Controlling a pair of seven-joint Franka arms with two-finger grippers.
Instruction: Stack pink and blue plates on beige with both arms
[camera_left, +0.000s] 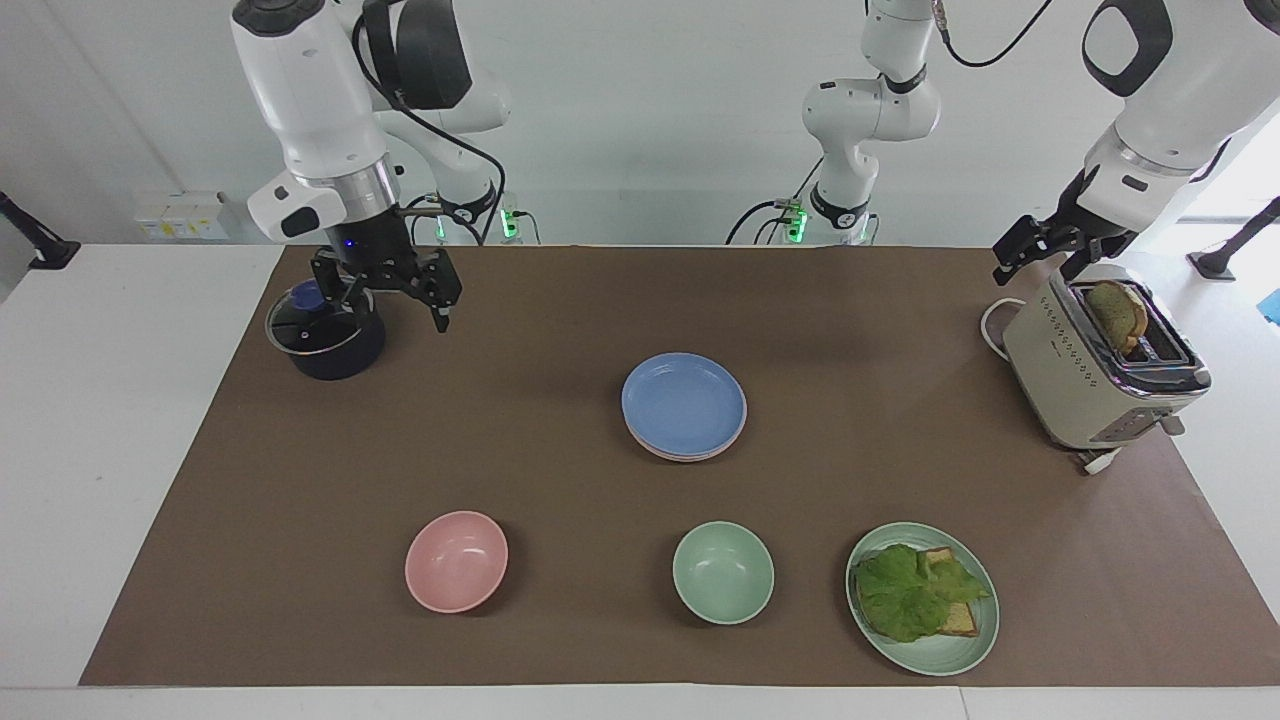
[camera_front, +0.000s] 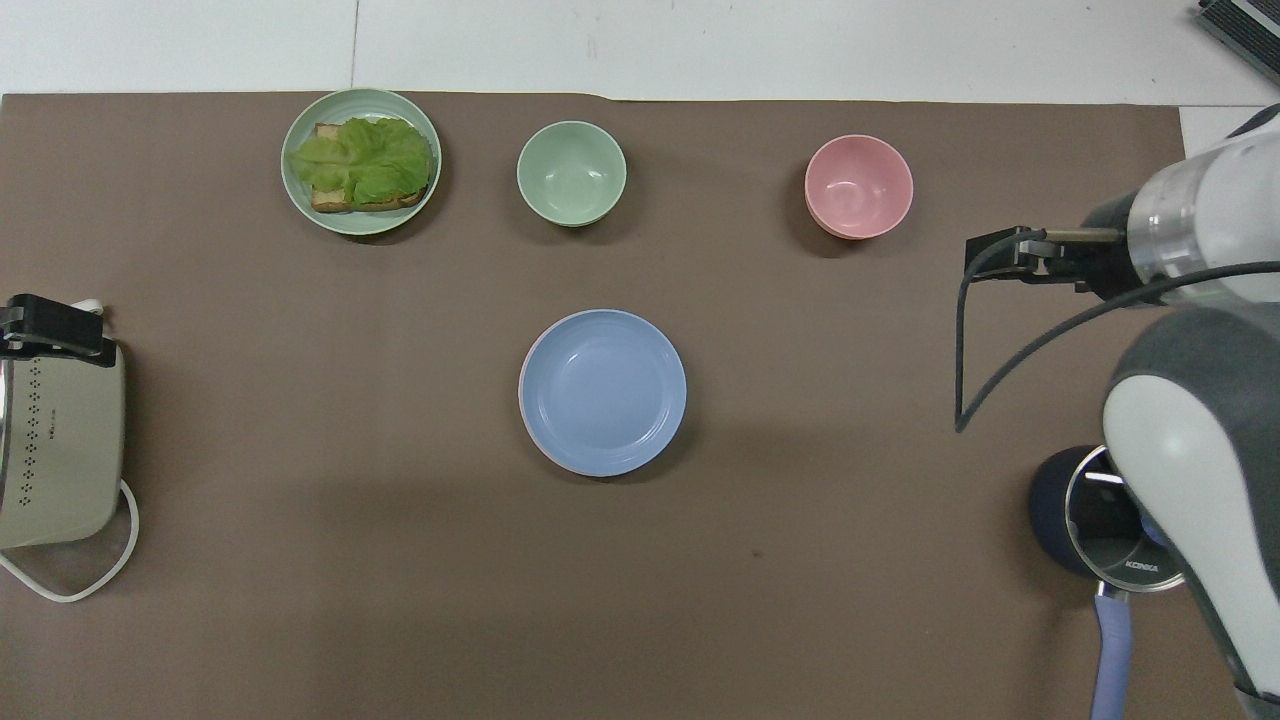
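Round matte cornflower-blue plate (camera_left: 684, 402) seen on top of pale pink plate (camera_left: 690, 452) at tabletop centre; pink rim visible beneath; beige plate hidden, cannot be confirmed. Stack judged done.

Right tool (camera_left: 390, 290) spread, empty, held beside dark lidded saucepan (camera_left: 325, 335); stack well apart, toward centre.

Left tool (camera_left: 1040, 250) over beige toaster (camera_left: 1095, 365), spread, waiting.

Counted: one plate stack, two bowls, one green plate.

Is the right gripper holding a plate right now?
No: the right gripper hangs open and empty over the table beside the saucepan, while the blue plate lies atop the stack mid-table.
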